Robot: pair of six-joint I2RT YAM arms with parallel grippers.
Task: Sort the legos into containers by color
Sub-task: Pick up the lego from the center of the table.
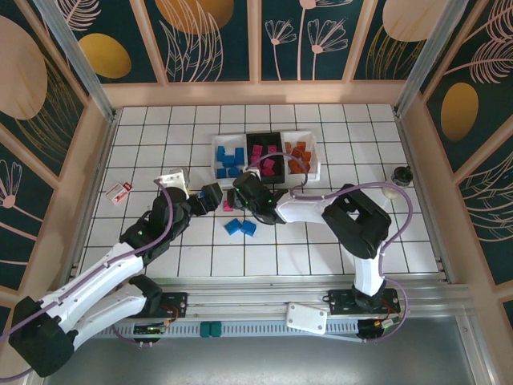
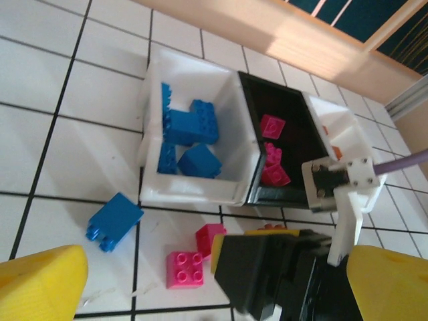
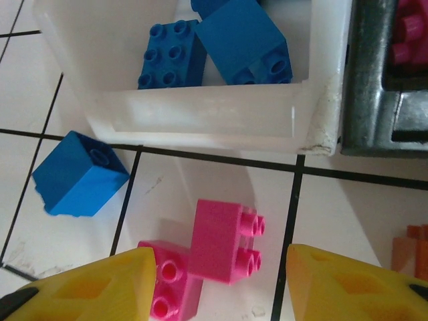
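Note:
Three containers stand in a row at the back: a white tray [image 1: 216, 152] of blue legos, a black tray [image 1: 253, 143] of pink ones and a white tray [image 1: 314, 152] of orange ones. A pink lego [image 3: 224, 242] lies on its side on the tile, against a second pink lego [image 3: 167, 287]. My right gripper [image 3: 221, 261] is open, its yellow fingers either side of the tipped brick, not touching it. A blue lego [image 3: 79, 175] lies to the left. My left gripper [image 2: 217, 274] is wide open and holds nothing. It hovers to the left of the right gripper [image 1: 243, 195].
Two blue legos [image 1: 240, 228] lie on the tiles nearer the arms. An orange lego [image 3: 414, 251] shows at the right edge of the right wrist view. A white-and-red card [image 1: 120, 192] lies at the left, and a small dark object [image 1: 401, 175] by the right wall.

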